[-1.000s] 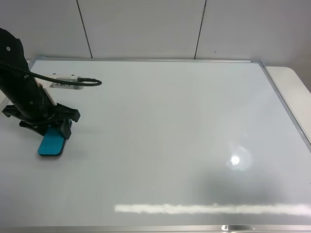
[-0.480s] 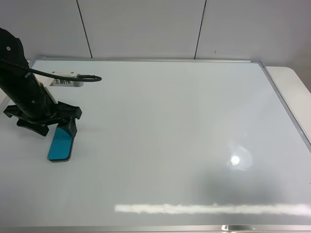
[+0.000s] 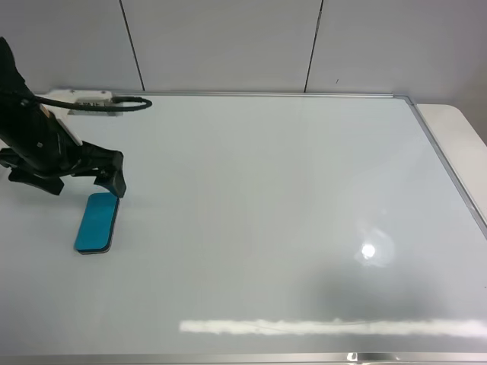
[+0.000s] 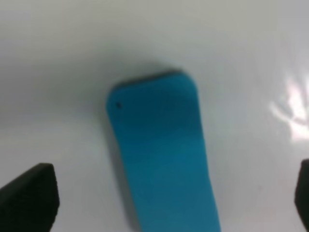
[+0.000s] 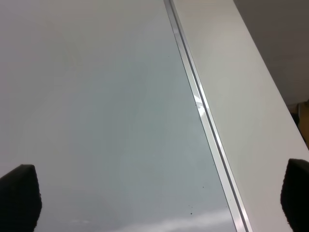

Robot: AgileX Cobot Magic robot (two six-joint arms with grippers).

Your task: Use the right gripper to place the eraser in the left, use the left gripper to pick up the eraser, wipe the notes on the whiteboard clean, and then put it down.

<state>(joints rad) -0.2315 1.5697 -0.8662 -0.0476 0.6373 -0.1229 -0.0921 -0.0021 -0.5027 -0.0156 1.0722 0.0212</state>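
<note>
The teal-blue eraser [image 3: 97, 223] lies flat on the left part of the whiteboard [image 3: 266, 213], free of any gripper. My left gripper [image 3: 76, 182] is open and hovers just above and behind it, jaws spread wide. In the left wrist view the eraser [image 4: 161, 159] sits between the two black fingertips [image 4: 29, 198], apart from both. My right gripper [image 5: 157, 195] is open and empty over the board's right edge, out of the exterior view. No red notes show anywhere on the board.
The board's silver frame [image 5: 203, 111] runs beside a white table strip [image 3: 456, 137] on the right. A black cable [image 3: 133, 101] and white tag [image 3: 84, 96] hang off the left arm. Grey wall panels stand behind. A lamp glare [image 3: 369, 251] marks the board.
The left gripper opened, let go of the eraser and rose back away from it. The eraser shifted slightly right and now lies flat on the board.
</note>
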